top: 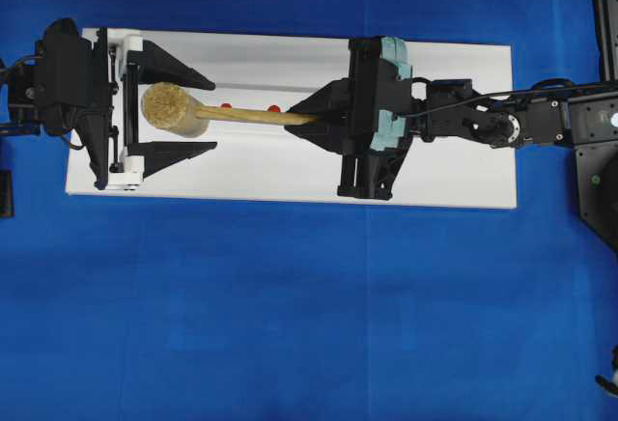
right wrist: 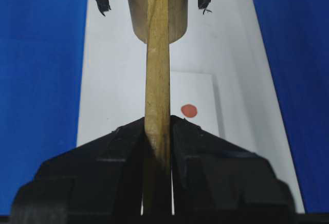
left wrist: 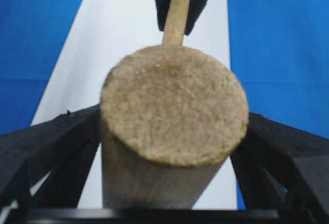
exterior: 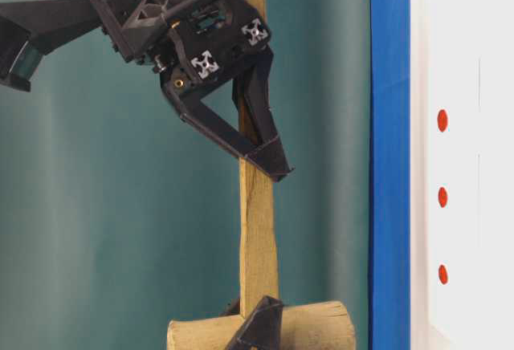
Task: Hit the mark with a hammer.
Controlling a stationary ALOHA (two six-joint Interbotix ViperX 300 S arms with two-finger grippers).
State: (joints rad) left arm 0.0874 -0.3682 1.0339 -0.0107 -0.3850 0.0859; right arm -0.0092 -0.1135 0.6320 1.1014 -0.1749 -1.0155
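Observation:
The hammer, a light-brown wooden mallet, hangs level in the air above the white board [top: 435,170]. Its head [top: 174,109] points left and its handle [top: 256,115] runs right. My right gripper [top: 314,118] is shut on the handle's end, which is pinched between the jaws [right wrist: 158,131]. My left gripper [top: 212,113] is open. Its fingers [left wrist: 46,147] stand on either side of the head [left wrist: 172,111] with small gaps. Red marks [exterior: 442,197] dot the board. Two marks [top: 274,108] show beside the handle from above, and one mark [right wrist: 189,110] shows in the right wrist view.
The white board lies on a blue cloth [top: 290,324] that covers the table. The right arm [top: 502,126] reaches in from the right edge, with a dark mount [top: 599,180] behind it. A small inset panel [right wrist: 198,106] of the board bears the marks.

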